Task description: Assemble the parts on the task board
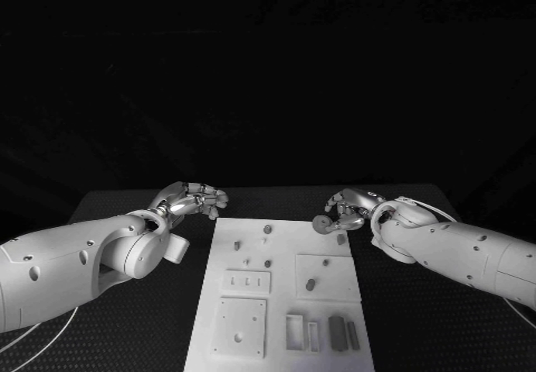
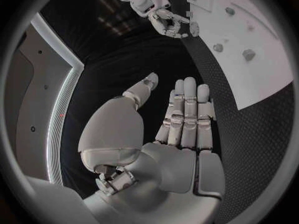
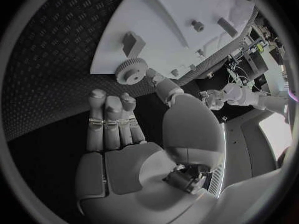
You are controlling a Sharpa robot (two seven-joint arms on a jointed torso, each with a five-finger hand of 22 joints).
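This looks like a robotics lab. A black, textured table (image 1: 134,325) fills the lower frame, with only dark backdrop above it. At centre lies a white task board (image 1: 285,310) with cut-outs and pegs. At the right wrist view's right edge, cables and equipment (image 3: 249,50) clutter the room.

A white rectangular task board (image 1: 285,298) lies flat along the middle of the surface, small grey parts (image 1: 344,332) standing in its slots, while a toothed gear (image 3: 131,70) sits at its far right edge.
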